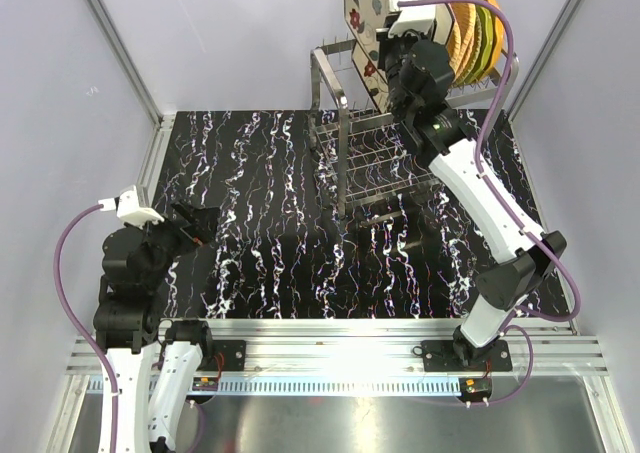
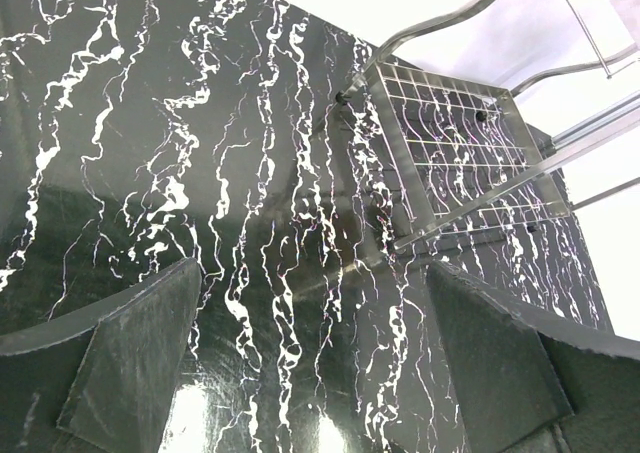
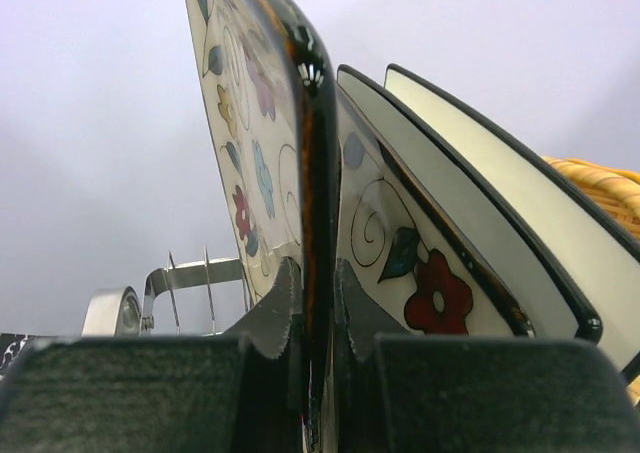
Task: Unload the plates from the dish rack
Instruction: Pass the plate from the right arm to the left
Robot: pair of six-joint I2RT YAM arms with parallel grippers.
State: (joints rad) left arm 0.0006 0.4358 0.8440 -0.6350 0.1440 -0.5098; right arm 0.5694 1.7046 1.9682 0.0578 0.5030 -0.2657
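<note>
Pinching rim of flower-patterned plate (image 3: 312, 163) at upper tier of dish rack (image 1: 345, 123), right hand (image 3: 316, 298) clamped on it, left hand (image 2: 312, 278) spread wide over worktop (image 1: 260, 173)

From where I stand, no writing, label, brand or number can be read on anything here. The flowered plate (image 3: 250, 123) carries only painted blossoms, leaves and curls, and the black table (image 1: 260, 203) shows only white marbling.

Flowered plate (image 1: 362, 23) cropped; others perhaps hidden.
</note>
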